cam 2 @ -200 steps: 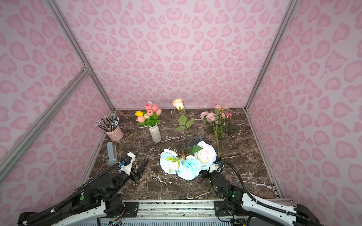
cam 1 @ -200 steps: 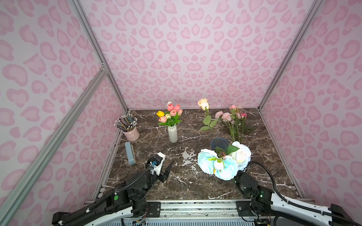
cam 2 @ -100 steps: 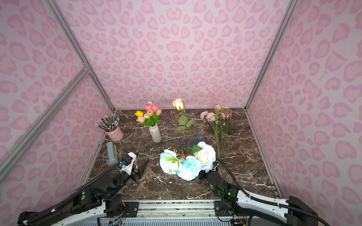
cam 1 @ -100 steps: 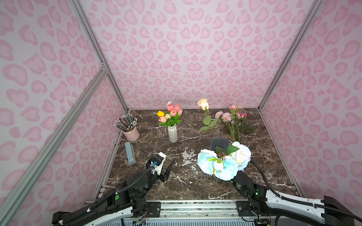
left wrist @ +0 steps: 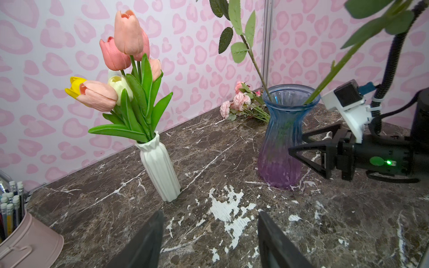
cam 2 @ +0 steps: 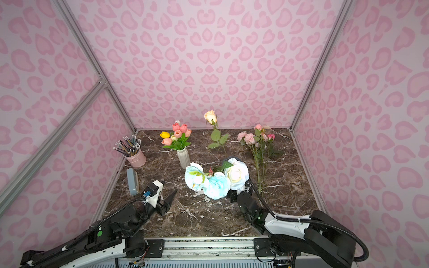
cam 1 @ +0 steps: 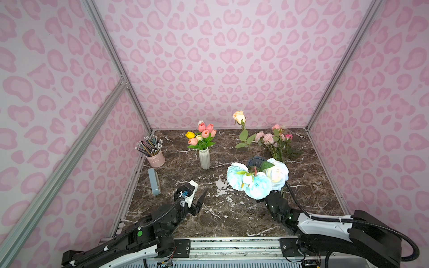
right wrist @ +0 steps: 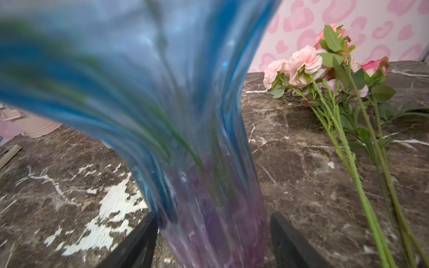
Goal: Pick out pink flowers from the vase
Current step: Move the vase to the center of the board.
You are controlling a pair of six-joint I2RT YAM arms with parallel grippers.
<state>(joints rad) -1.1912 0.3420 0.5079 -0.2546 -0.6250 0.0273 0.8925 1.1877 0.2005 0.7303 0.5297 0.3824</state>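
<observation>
Left arm point(cam 1: 148, 232): black links, white lower shell, round green sticker, ribbed black cable. Wrist camera housing point(cam 1: 190, 195) white, blue plug. Right arm point(cam 1: 325, 228): same build, white shell, looping black hose. Right gripper point(left wrist: 296, 143): black hollow-triangle fingers point(left wrist: 306, 148), green lamp lit behind them.

Straight ahead of the left fingers point(left wrist: 146, 241), on the dark marble table point(left wrist: 209, 150), stands a white ribbed vase point(left wrist: 160, 169), with a pink cup of pencils point(left wrist: 27, 241) and a grey block point(cam 1: 154, 181) off to their left and pale blue and white blooms point(cam 1: 255, 185) to their right.
</observation>
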